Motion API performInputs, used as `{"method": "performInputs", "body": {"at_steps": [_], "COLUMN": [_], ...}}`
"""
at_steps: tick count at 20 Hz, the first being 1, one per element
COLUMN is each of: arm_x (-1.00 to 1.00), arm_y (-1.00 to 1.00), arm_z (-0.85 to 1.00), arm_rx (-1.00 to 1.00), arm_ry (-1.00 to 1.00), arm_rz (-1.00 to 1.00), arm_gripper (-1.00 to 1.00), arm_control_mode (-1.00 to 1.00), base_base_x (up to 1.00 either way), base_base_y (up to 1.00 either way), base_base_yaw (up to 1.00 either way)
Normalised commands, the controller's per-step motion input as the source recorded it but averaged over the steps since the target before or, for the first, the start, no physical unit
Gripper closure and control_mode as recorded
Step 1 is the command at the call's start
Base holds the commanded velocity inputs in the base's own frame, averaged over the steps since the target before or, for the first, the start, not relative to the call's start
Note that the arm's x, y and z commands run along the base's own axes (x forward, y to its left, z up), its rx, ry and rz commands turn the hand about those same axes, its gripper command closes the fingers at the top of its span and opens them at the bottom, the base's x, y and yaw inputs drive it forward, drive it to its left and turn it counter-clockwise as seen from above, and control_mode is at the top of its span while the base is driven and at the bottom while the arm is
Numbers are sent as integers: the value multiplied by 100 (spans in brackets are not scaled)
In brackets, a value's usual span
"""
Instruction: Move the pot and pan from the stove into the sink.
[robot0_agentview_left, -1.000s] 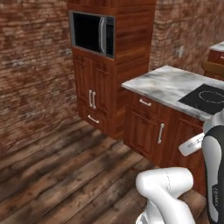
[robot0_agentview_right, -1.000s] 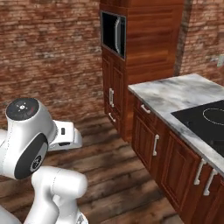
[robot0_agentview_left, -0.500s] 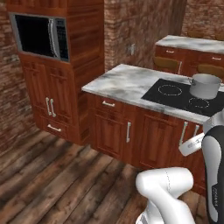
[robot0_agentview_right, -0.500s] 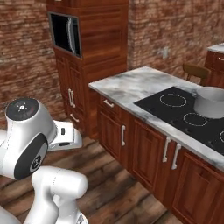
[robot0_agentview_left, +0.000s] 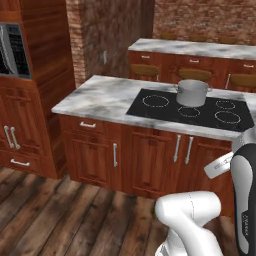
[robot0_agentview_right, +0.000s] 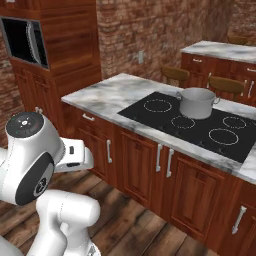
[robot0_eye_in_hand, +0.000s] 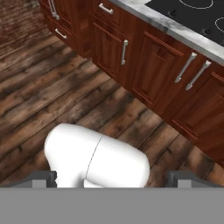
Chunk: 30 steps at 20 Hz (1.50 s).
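One pot is what we plan this step around, and the step in hand, as we judge it, is the approach to the stove. Nearest to us, the hand (robot0_eye_in_hand: 113, 177) hangs high over the wooden floor (robot0_eye_in_hand: 48, 83), above the stove's level, its fingertips (robot0_eye_in_hand: 43, 176) spread wide with nothing between them. It looks toward the cabinet doors (robot0_eye_in_hand: 151, 65) beneath the stove.

Above those doors runs the marble tabletop (robot0_agentview_left: 100, 97), with the stove (robot0_agentview_left: 162, 109) set into it. The pot (robot0_agentview_left: 192, 92) stands upright toward the rear edge of the stove, behind its middle burner ring and to the right of the far-left ring. Its small side handles point left and right along the stove.

To do this well, we would bring the base closer and square to the stove front first, since the pot sits at the back. Then we would keep the hand clear above the tabletop edge before reaching. A grip down over the rim looks safer than chasing a small handle. Behind the stove stand wooden chairs (robot0_agentview_left: 145, 70), so we should not overshoot.
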Motion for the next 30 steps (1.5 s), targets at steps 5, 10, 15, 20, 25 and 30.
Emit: {"method": "performInputs", "body": {"at_steps": [5, 10, 15, 20, 25, 30], "arm_x": [0, 0, 0, 0, 0, 0], "arm_y": [0, 0, 0, 0, 0, 0], "arm_z": [0, 0, 0, 0, 0, 0], "arm_rx": [0, 0, 0, 0, 0, 0], "arm_ry": [0, 0, 0, 0, 0, 0], "arm_rz": [0, 0, 0, 0, 0, 0], "arm_gripper": [-100, -100, -100, -100, -100, -100], "arm_control_mode": [100, 100, 100, 100, 100, 100], "base_base_x": [0, 0, 0, 0, 0, 0], "base_base_y": [-13, -18, -19, -18, -9, 0], "base_base_yaw": [-40, -38, -36, -36, -33, -6]}}
